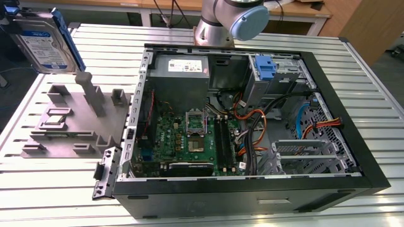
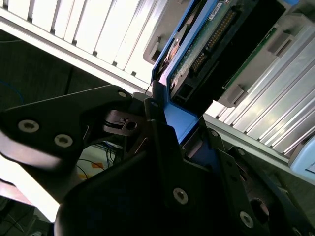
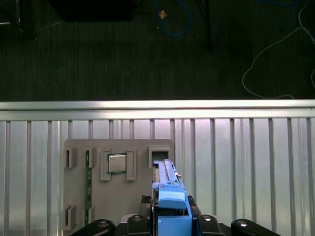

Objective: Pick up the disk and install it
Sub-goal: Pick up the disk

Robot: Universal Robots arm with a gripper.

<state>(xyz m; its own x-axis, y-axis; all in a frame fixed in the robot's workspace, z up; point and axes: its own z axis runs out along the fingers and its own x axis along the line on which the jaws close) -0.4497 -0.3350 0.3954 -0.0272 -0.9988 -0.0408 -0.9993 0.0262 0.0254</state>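
Note:
The disk, a silver-grey drive with a white-and-blue label in a blue carrier bracket, hangs on edge in the air at the exterior view's far left, above the grey fixture. In both wrist views my gripper is shut on the blue bracket at one end of the disk. In the second wrist view the black fingers clamp the bracket, and the green circuit-board underside of the disk points away from the gripper.
An open computer case lies on the slatted metal table, with a metal drive bay, a blue caddy and a grey power supply inside. The arm's base stands behind it. The table edge borders dark floor with cables.

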